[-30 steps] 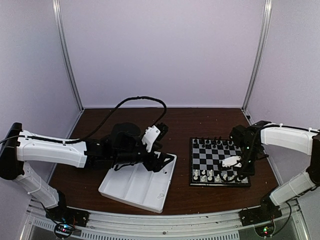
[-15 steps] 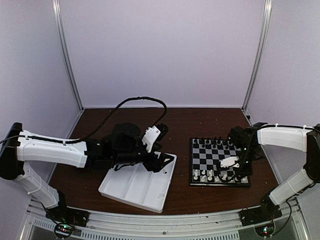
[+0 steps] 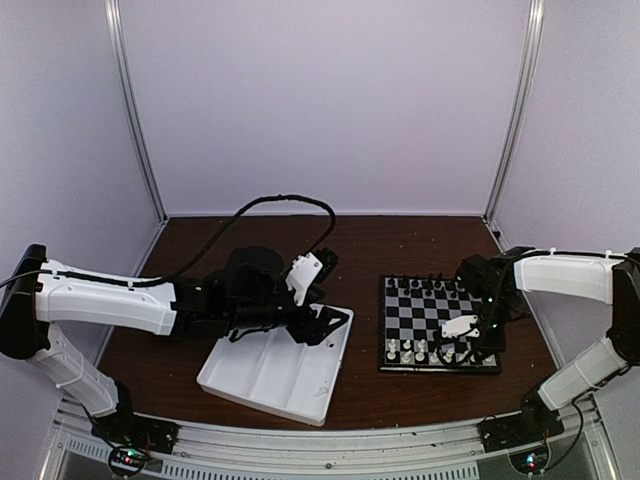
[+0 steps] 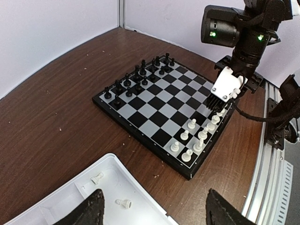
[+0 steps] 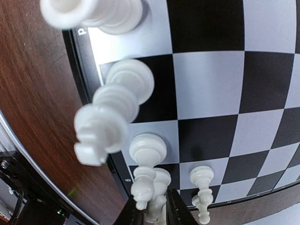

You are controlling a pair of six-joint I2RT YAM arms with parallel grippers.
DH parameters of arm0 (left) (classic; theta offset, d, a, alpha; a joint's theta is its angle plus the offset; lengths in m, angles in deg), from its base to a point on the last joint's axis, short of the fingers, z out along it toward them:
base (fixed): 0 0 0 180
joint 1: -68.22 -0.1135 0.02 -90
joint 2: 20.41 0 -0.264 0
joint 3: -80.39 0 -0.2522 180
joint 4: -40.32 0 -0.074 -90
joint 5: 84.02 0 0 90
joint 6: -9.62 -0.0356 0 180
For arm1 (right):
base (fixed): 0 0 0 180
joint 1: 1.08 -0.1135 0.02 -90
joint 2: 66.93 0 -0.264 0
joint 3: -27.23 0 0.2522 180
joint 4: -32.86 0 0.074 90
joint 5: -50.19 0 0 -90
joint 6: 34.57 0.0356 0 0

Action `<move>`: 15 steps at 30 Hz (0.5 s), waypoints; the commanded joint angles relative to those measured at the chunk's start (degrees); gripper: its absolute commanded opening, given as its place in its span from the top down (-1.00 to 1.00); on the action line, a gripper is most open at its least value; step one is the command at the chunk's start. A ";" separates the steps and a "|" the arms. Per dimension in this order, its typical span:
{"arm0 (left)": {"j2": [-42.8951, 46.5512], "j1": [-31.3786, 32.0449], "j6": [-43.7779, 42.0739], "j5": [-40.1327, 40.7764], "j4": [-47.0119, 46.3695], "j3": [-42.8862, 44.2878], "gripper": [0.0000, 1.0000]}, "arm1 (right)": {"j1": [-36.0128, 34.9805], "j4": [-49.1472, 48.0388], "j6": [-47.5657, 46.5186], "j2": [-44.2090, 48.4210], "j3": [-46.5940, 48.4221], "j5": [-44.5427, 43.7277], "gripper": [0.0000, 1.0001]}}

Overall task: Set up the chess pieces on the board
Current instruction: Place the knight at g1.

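Not much to read here tbh. The only legible bit is in the right wrist view: a tiny white upside-down g printed on the black rim of the board [image 5: 84, 56]. It sits right at the edge of the squares. Further up the same rim there's another small white character [image 5: 83, 32], just under a blurry white piece [image 5: 93, 11]. Looks like a P or a cut-off digit, can't tell which. In the top and left wrist views any rim print is too small to make out.
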 commanded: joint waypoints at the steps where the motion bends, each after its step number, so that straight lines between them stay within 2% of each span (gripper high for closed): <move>1: -0.25 -0.28 0.34 -0.80 -1.51 1.16 -0.48 | 0.41 1.18 -0.26 0.88 -0.64 -1.33 0.65; 15: -0.44 -0.27 0.43 -1.22 -1.53 1.16 -0.48 | 0.39 1.96 -0.35 1.80 -0.73 -2.03 0.74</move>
